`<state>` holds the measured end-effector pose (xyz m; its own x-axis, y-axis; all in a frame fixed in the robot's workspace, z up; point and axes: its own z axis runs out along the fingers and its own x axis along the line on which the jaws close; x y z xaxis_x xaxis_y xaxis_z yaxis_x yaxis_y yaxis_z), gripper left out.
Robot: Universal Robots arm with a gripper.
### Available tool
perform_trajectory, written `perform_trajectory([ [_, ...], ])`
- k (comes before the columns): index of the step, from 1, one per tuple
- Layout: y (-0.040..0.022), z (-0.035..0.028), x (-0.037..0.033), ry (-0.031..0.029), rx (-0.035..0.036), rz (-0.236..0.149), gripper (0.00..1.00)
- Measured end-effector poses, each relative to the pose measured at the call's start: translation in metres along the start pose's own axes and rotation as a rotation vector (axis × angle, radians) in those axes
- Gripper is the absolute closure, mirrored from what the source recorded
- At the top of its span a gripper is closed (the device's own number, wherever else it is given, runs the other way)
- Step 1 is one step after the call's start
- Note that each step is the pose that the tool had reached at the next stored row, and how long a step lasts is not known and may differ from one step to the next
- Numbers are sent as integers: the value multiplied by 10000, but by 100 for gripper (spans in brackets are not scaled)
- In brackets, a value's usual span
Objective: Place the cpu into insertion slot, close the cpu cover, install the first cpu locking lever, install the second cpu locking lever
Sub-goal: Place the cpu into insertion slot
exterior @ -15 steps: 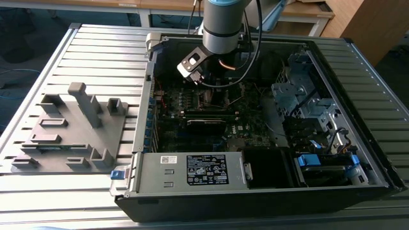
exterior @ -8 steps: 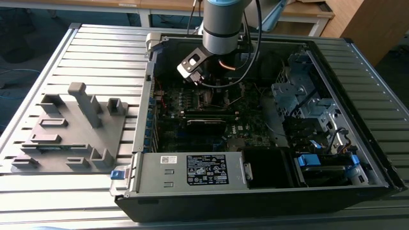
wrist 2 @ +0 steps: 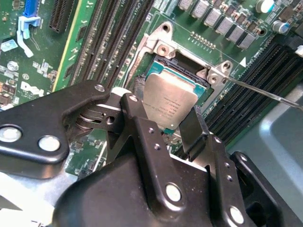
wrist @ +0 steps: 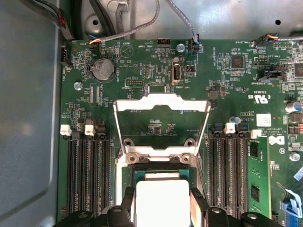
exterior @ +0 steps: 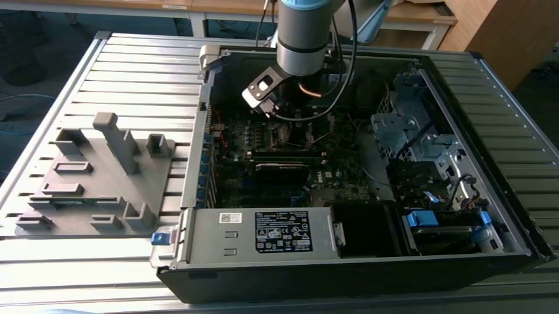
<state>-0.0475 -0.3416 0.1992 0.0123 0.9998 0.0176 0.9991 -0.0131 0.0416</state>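
Open case (exterior: 349, 282) fills the exterior view, board (wrist: 142, 61) lying flat inside. Arm (exterior: 302, 39) comes in at upper middle. Gripper (wrist 2: 165, 111) jaws are pinching the cpu (wrist 2: 173, 101) by opposite edges, right over the slot (wrist 2: 182, 62). Cover (wrist: 161, 100) is flipped open. The cpu's a dull silver square, lid facing up out of the case, so no long axis.

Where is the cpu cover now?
In the first wrist view, the cpu cover is swung open, hinged at the edge of the insertion slot, just past the cpu.
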Motion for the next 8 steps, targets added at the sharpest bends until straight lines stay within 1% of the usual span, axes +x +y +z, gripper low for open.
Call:
perform_trajectory([
  [8,-9,24,0,1,0,0,46],
])
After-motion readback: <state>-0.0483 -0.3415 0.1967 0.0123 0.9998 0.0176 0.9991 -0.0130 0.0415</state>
